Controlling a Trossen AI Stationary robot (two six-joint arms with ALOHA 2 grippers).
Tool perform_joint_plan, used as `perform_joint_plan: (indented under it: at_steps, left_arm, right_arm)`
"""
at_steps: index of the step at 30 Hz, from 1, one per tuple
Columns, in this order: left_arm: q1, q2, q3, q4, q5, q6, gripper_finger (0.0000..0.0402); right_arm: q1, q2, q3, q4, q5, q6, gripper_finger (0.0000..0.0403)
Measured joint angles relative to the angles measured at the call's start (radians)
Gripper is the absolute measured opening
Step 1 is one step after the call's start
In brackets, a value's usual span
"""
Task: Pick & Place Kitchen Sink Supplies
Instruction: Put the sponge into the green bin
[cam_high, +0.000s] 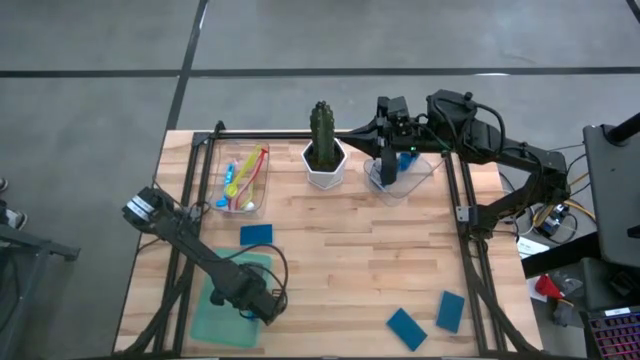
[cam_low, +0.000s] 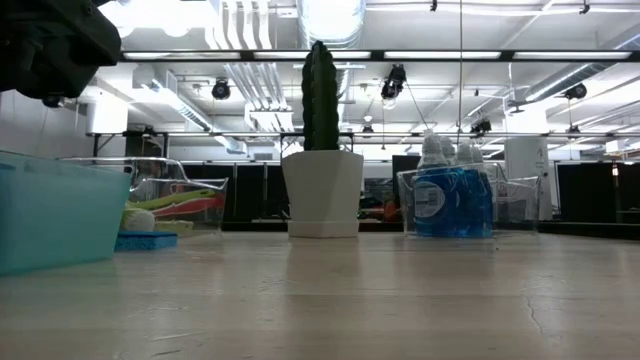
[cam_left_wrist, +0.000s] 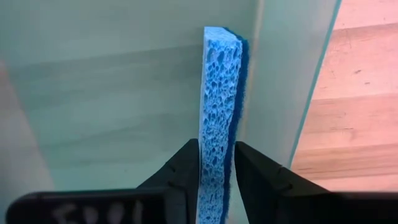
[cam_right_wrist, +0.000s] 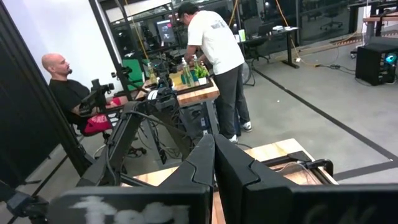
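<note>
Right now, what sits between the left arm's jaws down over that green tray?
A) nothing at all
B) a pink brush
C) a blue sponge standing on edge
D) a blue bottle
C: the left wrist view shows a porous blue sponge standing on edge between the jaws of the left gripper, with the pale green tray right behind it.

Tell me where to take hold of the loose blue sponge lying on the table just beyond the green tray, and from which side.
Grip the sponge across its short width, coming straight down from above. It lies flat on the wooden table with bare wood along both long edges, so fingers should fit there. Its flat, low pose probably makes a side approach awkward, and the green tray sits close on the near side.
</note>
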Motion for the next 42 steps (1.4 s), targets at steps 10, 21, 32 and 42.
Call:
perform_joint_plan:
  at_steps: [10,21,32,42]
  left_arm:
    - [0.0,-0.041,0.004,-0.001,-0.004,0.0,0.0116]
    - [0.0,-0.146,0.004,-0.008,-0.021,0.01,0.0134]
    - [0.006,-0.313,0.02,0.052,-0.483,0.037,0.0138]
    - [0.027,-0.427,0.02,0.425,-0.947,0.425,0.0138]
  right_arm:
    - [0.0,0.0,0.0,0.0,0.0,0.0,0.0008]
    - [0.004,-0.015,0.0,-0.161,-0.014,0.032,0.0008]
    - [0.091,-0.047,0.0,-0.607,-0.124,0.063,0.0008]
    - [0.315,-0.047,-0.105,-0.739,-0.102,0.201,0.0008]
